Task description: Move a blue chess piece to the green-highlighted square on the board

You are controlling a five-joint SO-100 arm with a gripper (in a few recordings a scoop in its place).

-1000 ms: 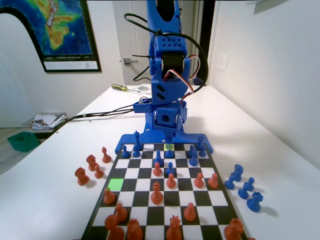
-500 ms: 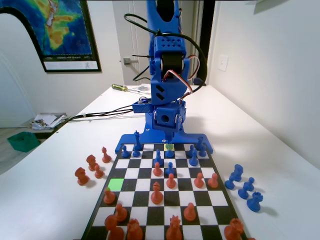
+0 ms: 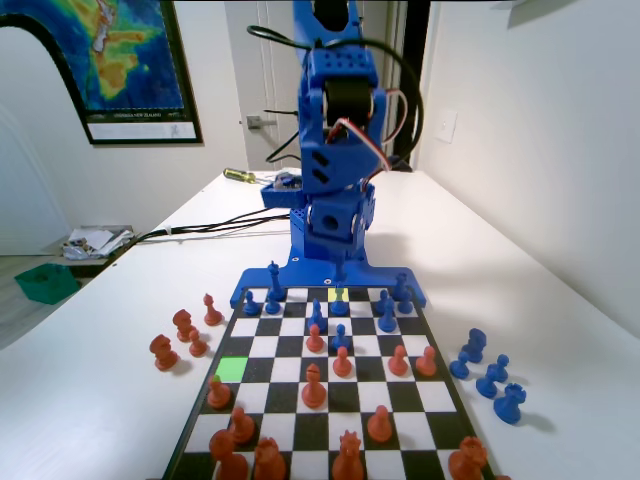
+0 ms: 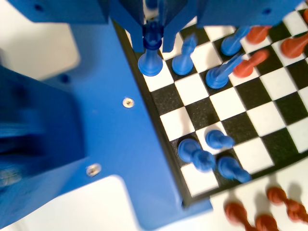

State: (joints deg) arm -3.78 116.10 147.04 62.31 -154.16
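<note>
One piece [image 4: 151, 50] clenched in gripper [image 4: 153, 42], back row of board [image 4: 284, 163]. Risk: clipping neighbour piece [image 4: 183, 57] beside it; slip en route to green square [image 3: 231, 368].

A white table [image 3: 90, 400] stretches back toward white walls [image 3: 530, 130]. A dark-framed map poster [image 3: 120, 60] hangs on the left wall, and a light switch plate [image 3: 445, 125] sits on the right one. A pale door [image 3: 262, 80] stands behind. Beyond the table's left edge lie a green bin [image 3: 42, 282] and scattered papers [image 3: 95, 241].
</note>
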